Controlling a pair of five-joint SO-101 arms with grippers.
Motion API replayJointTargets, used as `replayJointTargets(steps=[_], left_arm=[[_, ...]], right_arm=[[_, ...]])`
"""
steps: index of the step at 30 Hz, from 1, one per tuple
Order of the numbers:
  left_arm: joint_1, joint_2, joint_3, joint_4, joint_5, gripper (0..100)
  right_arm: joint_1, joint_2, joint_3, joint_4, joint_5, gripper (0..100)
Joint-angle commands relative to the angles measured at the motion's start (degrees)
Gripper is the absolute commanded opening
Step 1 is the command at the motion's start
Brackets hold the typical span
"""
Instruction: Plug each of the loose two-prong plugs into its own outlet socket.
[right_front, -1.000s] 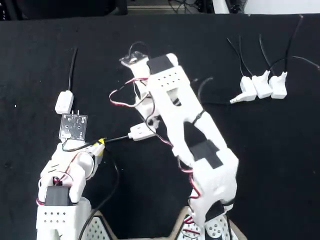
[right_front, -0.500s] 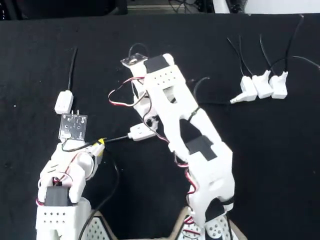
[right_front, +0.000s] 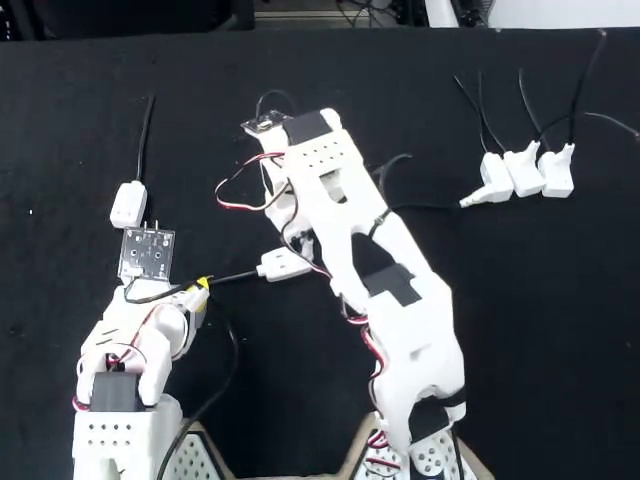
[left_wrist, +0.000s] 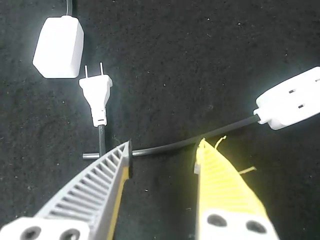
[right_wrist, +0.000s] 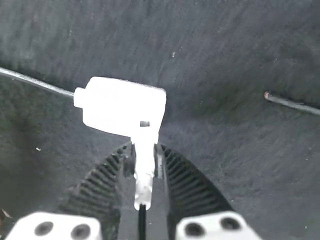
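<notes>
A loose white two-prong plug lies flat beside a white outlet socket, prongs pointing toward it and a short gap between them. My left gripper stands open just short of that plug's black cord. A second white socket lies at mid-table, its cord running toward the left arm. My right gripper is shut on a white plug whose front end meets this socket; its prongs are hidden. The right arm covers that gripper from above.
Three white plug-and-socket pairs with black cords lie at the back right of the black tabletop. A stray black wire end lies beyond the held plug. The left arm's base sits at the near left.
The right arm has shifted slightly to the left and drawn its elbow inward, still holding the plug at the middle socket. The left arm has stayed still.
</notes>
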Motion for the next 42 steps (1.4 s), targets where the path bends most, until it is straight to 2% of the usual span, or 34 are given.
replayJointTargets(steps=[1, 13, 18, 21, 37, 42], left_arm=[[0.3, -0.4, -0.8, -0.3, -0.7, 22], [0.2, -0.4, -0.8, -0.3, -0.7, 22], [0.2, -0.4, -0.8, -0.3, -0.7, 22], [0.2, -0.4, -0.8, -0.3, -0.7, 22], [0.1, -0.4, -0.8, -0.3, -0.7, 22], [0.0, -0.4, -0.8, -0.3, -0.7, 22]], right_arm=[[-0.1, 0.2, -3.6, 1.7, -0.5, 1.1], [-0.1, 0.2, 0.3, 1.8, -0.8, 1.1], [0.2, 0.1, 1.3, 1.8, -9.0, 1.1], [-0.1, 0.1, 0.7, 1.8, -11.1, 1.1], [-0.1, 0.2, 0.7, 0.3, -10.5, 1.1], [-0.2, 0.2, 0.7, 0.3, -5.9, 1.1]])
